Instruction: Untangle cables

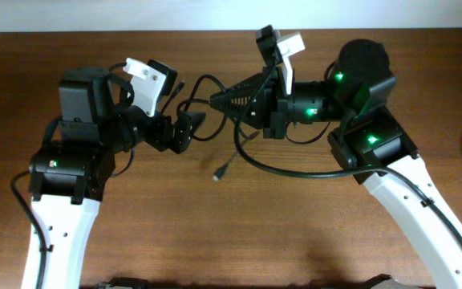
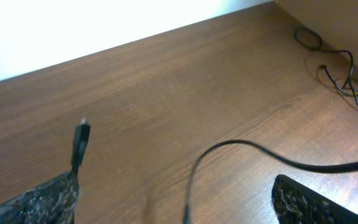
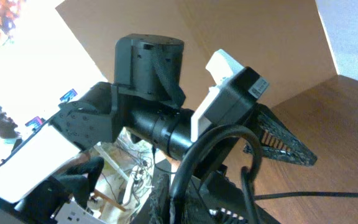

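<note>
Above the table (image 1: 215,233), a cable hangs between left hand (image 1: 184,128) and right hand (image 1: 217,99).

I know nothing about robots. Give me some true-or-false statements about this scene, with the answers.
1. The cables are bright red. False: they are black.
2. The arms are parked far apart at opposite table edges. False: the left pincer and right pincer nearly meet mid-table.
3. The table is brown wood. True.
4. Green lights glow on the right arm. True.
5. The left pincer is clamped shut. False: its fingers stand wide apart.
6. One loose cable ends in a small plug. True.
</note>
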Controlling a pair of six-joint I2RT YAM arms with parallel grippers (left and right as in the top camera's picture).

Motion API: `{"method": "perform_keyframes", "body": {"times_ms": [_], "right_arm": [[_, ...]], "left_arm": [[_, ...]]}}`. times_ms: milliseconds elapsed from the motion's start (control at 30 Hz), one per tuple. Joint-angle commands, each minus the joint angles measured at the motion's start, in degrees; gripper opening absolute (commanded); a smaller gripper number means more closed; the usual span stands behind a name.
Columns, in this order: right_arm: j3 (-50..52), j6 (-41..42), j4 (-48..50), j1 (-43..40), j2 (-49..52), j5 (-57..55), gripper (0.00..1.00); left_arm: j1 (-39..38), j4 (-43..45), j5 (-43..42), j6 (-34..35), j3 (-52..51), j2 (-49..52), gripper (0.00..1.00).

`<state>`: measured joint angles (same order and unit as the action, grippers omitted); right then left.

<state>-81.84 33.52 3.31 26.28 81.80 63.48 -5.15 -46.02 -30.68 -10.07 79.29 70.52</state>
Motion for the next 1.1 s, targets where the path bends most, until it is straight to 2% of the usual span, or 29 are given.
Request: {"method": "perform_keyframes", "body": {"times_ms": [0,67,300,467,600,700,1000,1067], "right_arm": [[-1.1,9.5,11.1,-3.0,-1.1,1.6,0.04],[-1.1,13.8,18.8,-7.1,-1.1,2.1,0.04],[-1.1,26.1,32.0,-15.8,-1.1,3.5,0.04],[-1.3,27.2,32.0,-15.4,-0.9,9.5,0.04],[-1.3,23.7,22.6,-15.4,0.6,15.6,0.04],[-1.3,23.8,22.3,-15.4,2.4,21.8,0.04],[-1.3,23.8,22.4,-11.5,4.1,20.3,0.04],[-1.3,23.8,22.4,-7.5,4.2,13.4,0.04]], "left_arm": [[-0.1,-1.0,0.5,-0.8,0.3,0.3,0.99],[-0.1,-1.7,0.5,-1.4,0.3,0.3,0.99],[-0.1,-3.8,2.6,-2.9,0.3,0.3,0.99],[-0.1,-2.9,2.4,-2.9,0.3,0.8,0.99],[-0.1,0.5,0.0,1.4,0.3,0.8,0.99],[-0.1,1.7,-0.2,1.5,0.3,0.8,0.99],[-0.1,2.1,-0.2,1.9,0.3,0.8,0.99],[-0.1,2.1,-0.2,1.9,0.3,0.8,0.99]]}}
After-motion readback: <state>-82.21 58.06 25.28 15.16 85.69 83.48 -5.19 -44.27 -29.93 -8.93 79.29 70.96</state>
